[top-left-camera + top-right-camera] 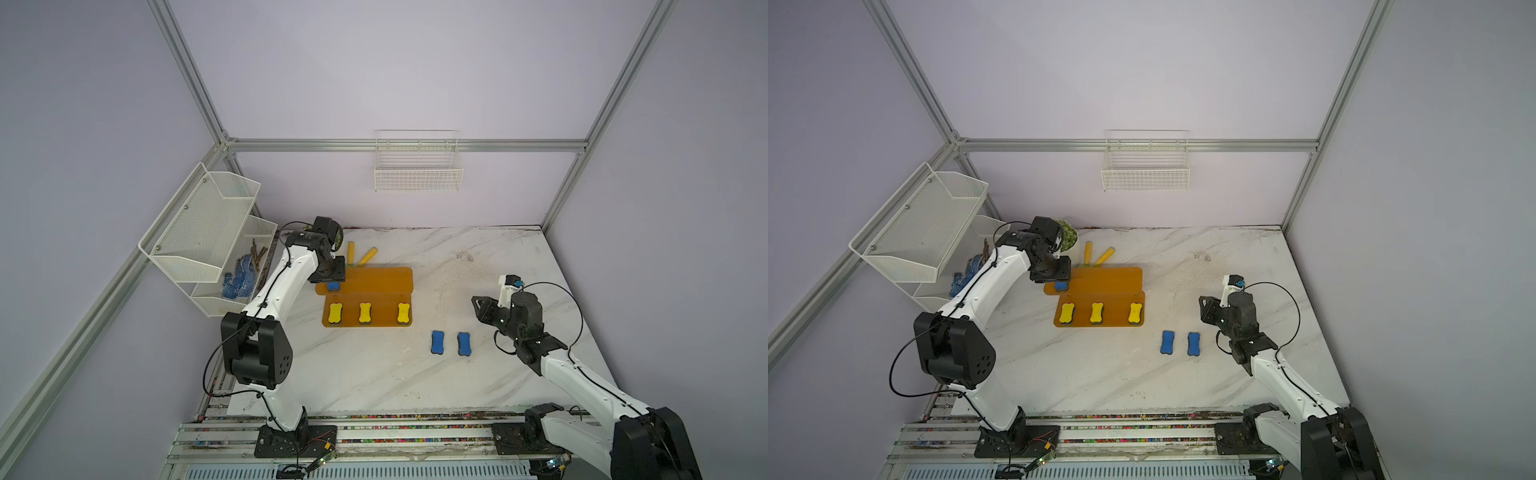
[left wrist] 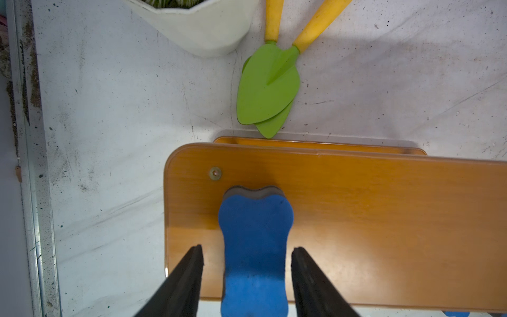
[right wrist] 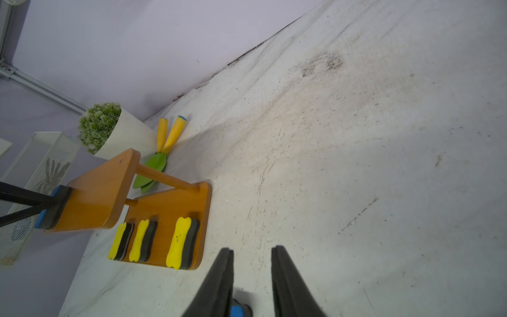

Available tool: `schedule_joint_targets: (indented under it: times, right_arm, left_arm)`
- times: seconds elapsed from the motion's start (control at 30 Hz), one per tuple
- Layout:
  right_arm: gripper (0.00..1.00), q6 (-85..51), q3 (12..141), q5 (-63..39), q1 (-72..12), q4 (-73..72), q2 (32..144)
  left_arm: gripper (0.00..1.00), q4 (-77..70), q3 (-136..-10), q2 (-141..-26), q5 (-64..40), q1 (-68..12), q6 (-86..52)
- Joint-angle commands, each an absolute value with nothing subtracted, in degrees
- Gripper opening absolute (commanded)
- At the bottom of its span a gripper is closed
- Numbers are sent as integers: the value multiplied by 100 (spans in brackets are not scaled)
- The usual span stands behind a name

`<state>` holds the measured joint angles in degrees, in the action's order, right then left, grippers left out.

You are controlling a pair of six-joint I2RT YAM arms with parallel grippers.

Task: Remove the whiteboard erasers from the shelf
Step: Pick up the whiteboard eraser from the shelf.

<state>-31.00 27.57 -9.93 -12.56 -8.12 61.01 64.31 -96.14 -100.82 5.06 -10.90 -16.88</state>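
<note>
Left claw [image 2: 247, 248] half open astride a blue eraser [image 2: 255, 233] on the upper tier of the shelf [image 2: 384, 219].
Seen from the left wrist, a slim gap separates each finger from the eraser's waist, so nothing is gripped. In both top views the wrist covers all but a blue sliver of it. Those views add three yellow erasers [image 1: 365, 312] on the lower tier and two blue erasers [image 1: 437, 342] side by side on the table [image 1: 374, 374], near the right claw [image 3: 252, 248], whose jaws stand narrowly apart, empty.

Orange shelf [image 1: 374, 282], blue eraser [image 1: 333, 286] top tier, three yellow erasers [image 1: 335, 313] [image 1: 365, 312] [image 1: 403, 313] below, blue pair [image 1: 437, 342] [image 1: 464, 343] alongside
</note>
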Motion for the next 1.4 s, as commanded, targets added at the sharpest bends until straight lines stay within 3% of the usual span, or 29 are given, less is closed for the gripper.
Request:
schedule_joint_targets:
  times: [0.0,1.0,1.37]
  right_arm:
    - [29,-3085,2805,-992,-1283,-967,6058]
    - [29,-3028,2854,-883,-1276,-833,5868]
    - [29,-3018,2958,-879,-1280,-734,5853]
  left_arm:
    - [55,6374,-9773,-10132,455,-1055,-1659]
    - [46,6191,-9377,-10047,439,-1046,-1764]
    - [14,6214,-9649,-9369,37,-1271,-2135]
